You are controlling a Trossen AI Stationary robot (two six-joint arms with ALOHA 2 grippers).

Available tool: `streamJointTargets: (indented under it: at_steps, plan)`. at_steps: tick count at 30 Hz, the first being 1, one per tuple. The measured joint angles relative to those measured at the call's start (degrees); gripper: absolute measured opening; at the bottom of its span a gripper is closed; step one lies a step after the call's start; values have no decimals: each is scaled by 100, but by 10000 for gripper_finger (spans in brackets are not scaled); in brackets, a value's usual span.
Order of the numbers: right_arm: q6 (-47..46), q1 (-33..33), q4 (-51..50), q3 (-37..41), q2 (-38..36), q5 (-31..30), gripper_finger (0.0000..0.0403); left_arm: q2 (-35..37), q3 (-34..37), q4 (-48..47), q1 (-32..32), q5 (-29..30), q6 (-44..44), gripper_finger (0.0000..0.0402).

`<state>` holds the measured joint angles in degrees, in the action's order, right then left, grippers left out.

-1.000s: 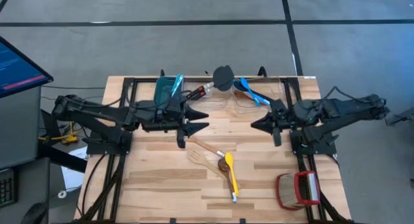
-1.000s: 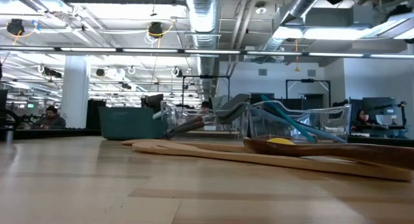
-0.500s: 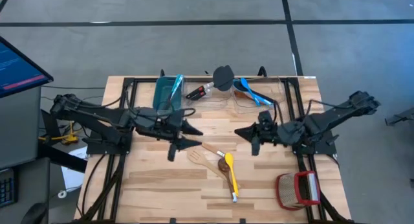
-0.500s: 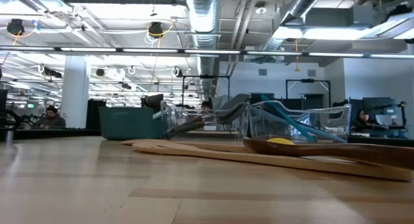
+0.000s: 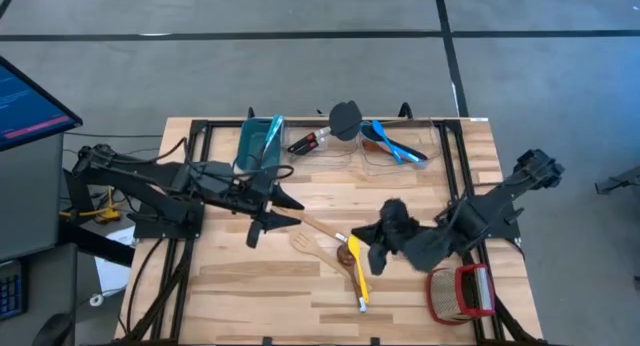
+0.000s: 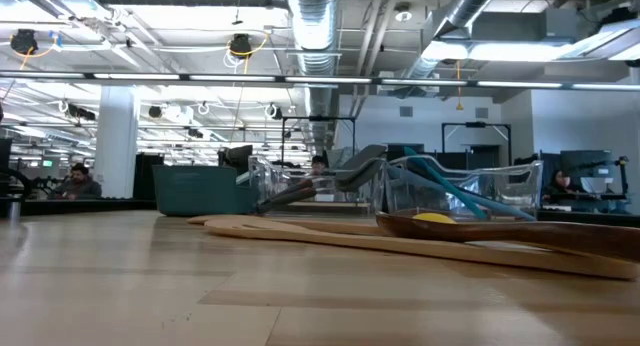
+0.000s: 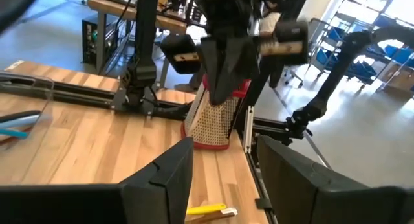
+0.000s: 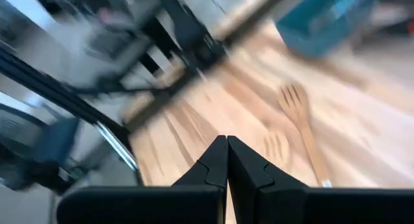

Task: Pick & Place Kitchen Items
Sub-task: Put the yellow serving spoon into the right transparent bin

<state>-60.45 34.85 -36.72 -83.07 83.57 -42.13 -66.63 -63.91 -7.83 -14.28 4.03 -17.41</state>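
The loose utensils lie in a cluster at the lower middle of the high view: a yellow silicone spoon [image 5: 357, 269], a wooden spoon [image 5: 347, 254] crossing it, and a slotted wooden fork [image 5: 303, 241] just beside them, all on the desk [image 5: 240, 286]. More utensils, among them a black spatula [image 5: 344, 117] and blue-handled spoons [image 5: 388, 141], rest in a clear tray at the upper middle, next to the teal bin [image 5: 258, 141]. A red-and-tan woven basket [image 5: 460, 291] stands at the lower right.

The main risk, as I judge it, is crowding. The right arm is moving in on the overlapping pile with the left arm close by, so they could bump each other, or a grab at one handle could drag or flip its crossed neighbours. The right pincer must also open before it can take anything; pressed down shut, it would only push the spoons aside.

The right pincer [image 8: 227, 160] hovers just right of the pile, its fingers closed tight together and holding nothing. The left pincer [image 7: 221, 175] sits just left of the pile, jaws apart with empty space between them, touching no utensil.
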Motion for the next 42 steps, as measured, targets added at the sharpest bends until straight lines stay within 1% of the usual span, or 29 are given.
streamJointTargets:
  at_steps: [4,8,12,15,19,24,29,35,38,42]
  plan:
    - [-1278,64,-1456,-562,578,467,0,13,1,-25,-31,-2,0,159]
    - [-2544,66,-2322,-868,1111,1277,0,13,1,-34,-31,-2,0,159]
    - [-3359,40,-2394,-878,1577,1750,0,13,1,-66,-31,-2,-2,159]
    - [-3724,4,-2395,-880,1890,2045,0,13,1,-122,-29,-4,0,159]
    - [-4248,-109,-2416,-880,2230,2680,0,13,1,-141,-29,-3,-1,159]
    - [-4357,-298,-2503,-880,2579,3036,0,13,1,-148,-29,-4,-2,159]
    - [-4282,-515,-2942,-880,2795,3207,0,13,1,-172,-29,-5,-2,159]
    - [-4056,-692,-3016,-882,3002,3420,4,13,1,-312,-29,-7,-2,159]
    - [-3762,-782,-3023,-875,3170,3775,23,11,2,-398,-29,-7,-2,159]
    - [-3507,-891,-2949,-880,3359,3922,69,11,3,-391,-29,-7,-2,159]
